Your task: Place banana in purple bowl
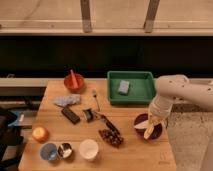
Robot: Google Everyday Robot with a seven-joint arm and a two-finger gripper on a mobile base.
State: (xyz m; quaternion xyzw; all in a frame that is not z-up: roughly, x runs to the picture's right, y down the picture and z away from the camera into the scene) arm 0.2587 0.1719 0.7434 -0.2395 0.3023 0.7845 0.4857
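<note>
The purple bowl (142, 131) stands at the right edge of the wooden table (125, 155). The pale yellow banana (149, 130) lies across its right half, partly inside it. My gripper (154, 121) is at the end of the white arm (175, 92), directly above the bowl and just over the banana's upper end.
A green tray (131, 97) with a grey block (123, 87) sits behind the bowl. A red-orange bowl with a stick (74, 82), a white cup (89, 148), a small blue bowl (49, 151), a round orange fruit (40, 133), a black bar (70, 115) and dark grapes (111, 137) lie to the left.
</note>
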